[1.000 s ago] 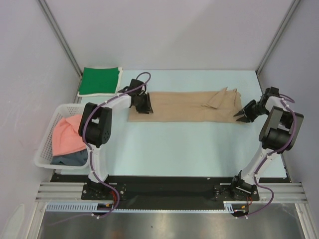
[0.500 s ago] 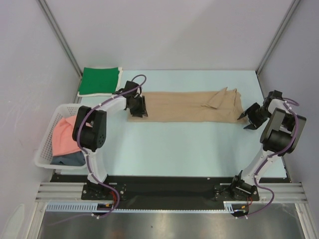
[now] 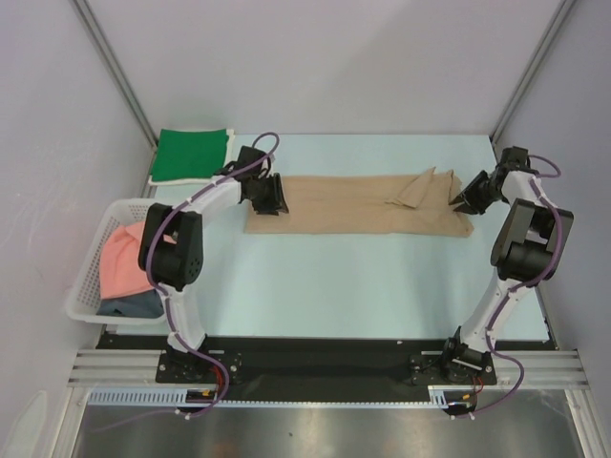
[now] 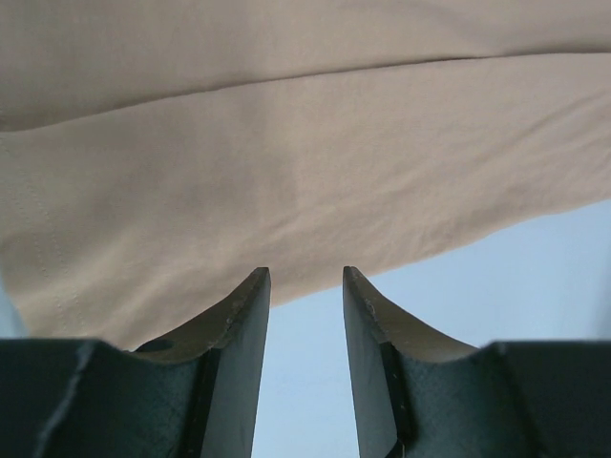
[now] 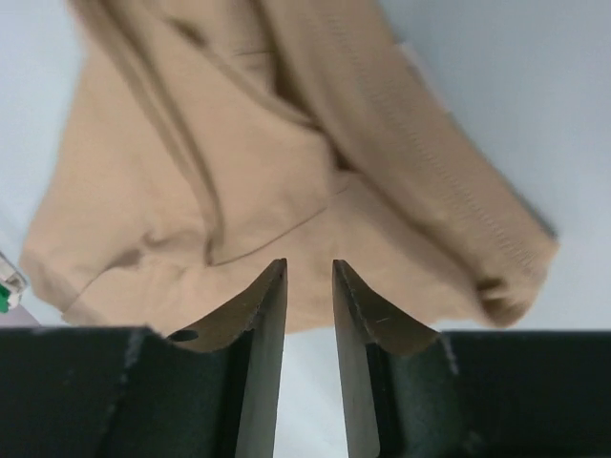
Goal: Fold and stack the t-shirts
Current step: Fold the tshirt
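Note:
The tan t-shirt (image 3: 358,204) lies as a long folded strip across the far middle of the table. My left gripper (image 3: 272,195) sits at its left end, open and empty, its tips just over the cloth's edge (image 4: 286,191). My right gripper (image 3: 465,198) is at the shirt's right end, where a sleeve is folded over; it is open and empty, its tips over the bunched cloth (image 5: 286,181). The green t-shirt (image 3: 191,155) lies folded at the far left. The salmon pink t-shirt (image 3: 126,260) and the dark grey-blue t-shirt (image 3: 132,304) lie in the basket.
A white lattice basket (image 3: 86,286) stands off the table's left side. Grey walls and metal posts close in the back and sides. The arm bases sit on the black rail (image 3: 315,358) at the near edge.
My right gripper has swung from the shirt's near right corner back to its far right end. My left gripper has stayed at the left end.

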